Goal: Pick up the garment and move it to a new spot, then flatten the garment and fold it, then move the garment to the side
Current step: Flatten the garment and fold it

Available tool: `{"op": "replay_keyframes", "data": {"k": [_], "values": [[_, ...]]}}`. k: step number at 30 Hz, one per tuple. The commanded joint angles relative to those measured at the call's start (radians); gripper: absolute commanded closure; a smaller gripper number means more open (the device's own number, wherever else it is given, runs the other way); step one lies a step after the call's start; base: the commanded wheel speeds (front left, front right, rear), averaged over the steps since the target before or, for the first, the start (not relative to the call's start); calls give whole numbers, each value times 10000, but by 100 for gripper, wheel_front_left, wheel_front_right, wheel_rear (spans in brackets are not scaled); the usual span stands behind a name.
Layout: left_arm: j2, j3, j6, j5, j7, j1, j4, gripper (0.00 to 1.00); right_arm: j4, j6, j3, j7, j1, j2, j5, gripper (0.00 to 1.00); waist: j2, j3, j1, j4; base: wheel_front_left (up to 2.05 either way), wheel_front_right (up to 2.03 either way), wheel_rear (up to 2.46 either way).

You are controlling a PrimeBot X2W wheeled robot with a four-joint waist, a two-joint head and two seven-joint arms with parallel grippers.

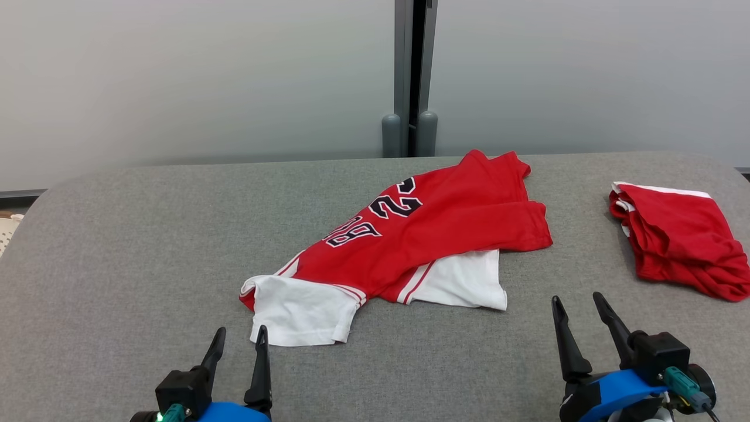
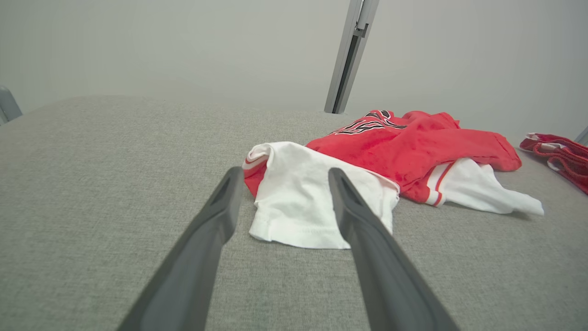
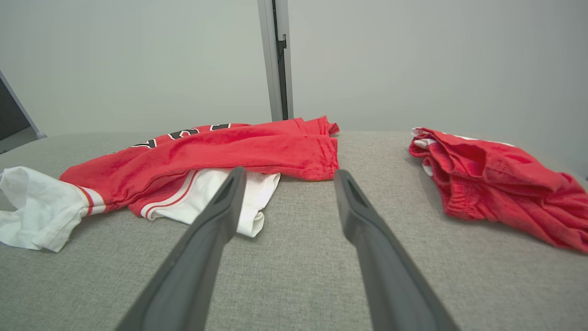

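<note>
Grey surface [image 1: 117, 264]: red-and-white jersey [image 1: 433, 234] lies crumpled mid-surface, second red garment [image 1: 679, 240] at far right. My left claw [image 1: 241, 330] is open just short of the jersey's white sleeve [image 1: 299, 313]; right claw [image 1: 576, 298] open too, both empty.

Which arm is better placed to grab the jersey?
Probably left: the open left gripper points straight at the jersey, nearly touching its white sleeve; the open right gripper stands apart from it.
</note>
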Motion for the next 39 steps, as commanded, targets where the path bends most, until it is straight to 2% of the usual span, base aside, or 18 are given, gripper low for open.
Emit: {"op": "replay_keyframes", "data": {"k": [1, 9, 20, 30, 31, 32, 33, 39], "values": [[-9, 40, 58, 56, -46, 68, -58, 0, 14, 1, 23, -27, 120, -28, 16, 0, 0, -4, 1, 0, 0, 0, 0], [28, 109, 80, 133, -16, -100, 60, 0, 107, 1, 137, -27, 99, -28, 64, 0, 0, 13, 1, -79, 0, 0, 0], [270, -64, 4, 0, 1923, -1617, 2099, 0, 272, 1, 447, -27, -230, -30, 45, 0, 0, 510, 1, -353, 0, 0, 0], [162, -50, -394, -370, 2173, -2744, 3922, 0, 335, 1, 303, -27, -565, -25, -182, 0, 0, 1277, 1, -737, 0, 0, 0], [127, -89, -452, -388, 2210, -2769, 4058, 51, 345, 1, 275, -27, -611, -25, -207, 0, 0, 1329, 1, -751, 0, 0, 0], [85, -112, -496, -398, 2185, -2828, 4177, 69, 349, 1, 234, -27, -649, -26, -221, 0, 0, 1378, 1, -750, 0, 0, 0], [37, -136, -527, -397, 2104, -2883, 4250, 100, 365, 1, 175, -27, -691, -26, -253, 0, 0, 1423, 1, -734, 0, 0, 0], [-49, -199, -628, -391, 1475, -3156, 4230, 100, 753, 1, -741, 210, -1568, -25, -984, 0, 0, 1691, 1, -393, 0, 0, 0]]}}
